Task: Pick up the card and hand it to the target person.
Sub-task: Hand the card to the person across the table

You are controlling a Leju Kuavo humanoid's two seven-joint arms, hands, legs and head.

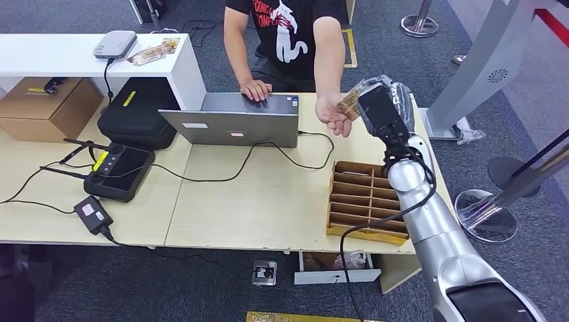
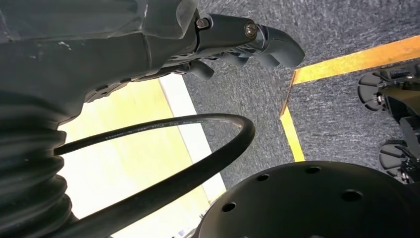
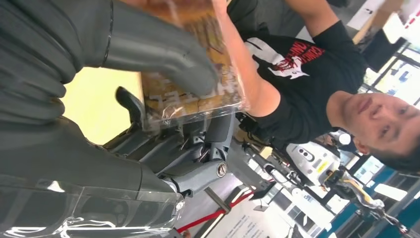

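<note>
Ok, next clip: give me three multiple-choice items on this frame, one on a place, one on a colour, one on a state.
1. Where is the card?
A. In the wooden organiser
B. In the right hand, over the person's open palm
C. On the laptop

2. What colour is the person's shirt?
A. Black
B. White
C. Yellow

3. What state is the laptop in?
A. Closed flat
B. Open
C. Hanging off the table

Answers: 1 B, the right hand holds the card above the person's palm. 2 A, the shirt is black with a print. 3 B, its lid stands up.
</note>
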